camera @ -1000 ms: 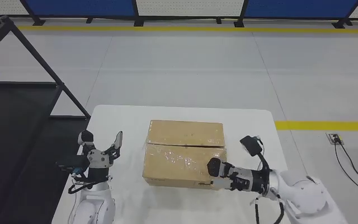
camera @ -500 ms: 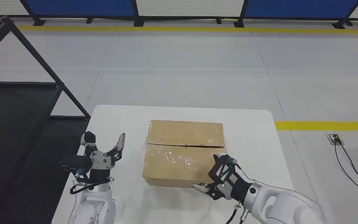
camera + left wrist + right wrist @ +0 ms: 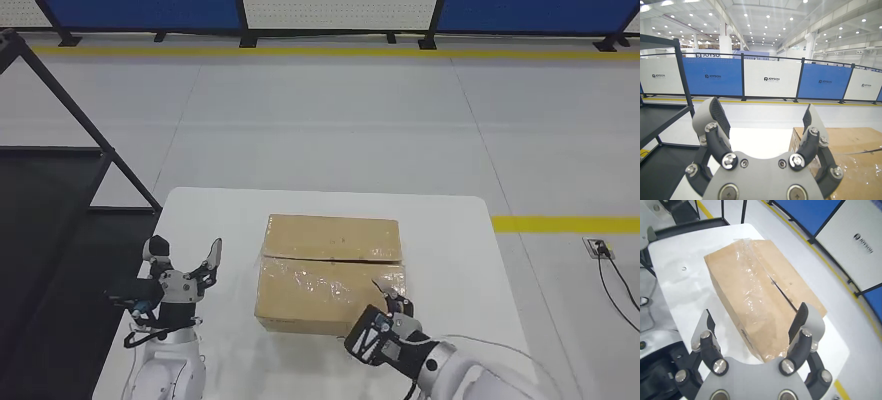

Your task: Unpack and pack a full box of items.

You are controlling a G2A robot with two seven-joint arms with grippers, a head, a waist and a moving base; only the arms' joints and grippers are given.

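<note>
Cardboard box [image 3: 330, 275] is seen sitting shut on the white table [image 3: 220, 215], flaps closed with a dark seam [image 3: 781, 292] down the top and shiny clear tape [image 3: 751, 283] stuck over 1 half. The right gripper [image 3: 753, 311] is spread wide with nothing grasped. The taped end of the box is framed between its 2 jaws and just ahead of them, and 1 finger [image 3: 800, 317] is lined up near the end of the seam. Whether that finger is touching the cardboard can't be told. The left gripper [image 3: 762, 106] is spread open too, with just bare table seen between the jaws. The box is parked out past 1 jaw, outside the gap. A black metal rack [image 3: 662, 117] is seen past the other jaw, beside the table.
</note>
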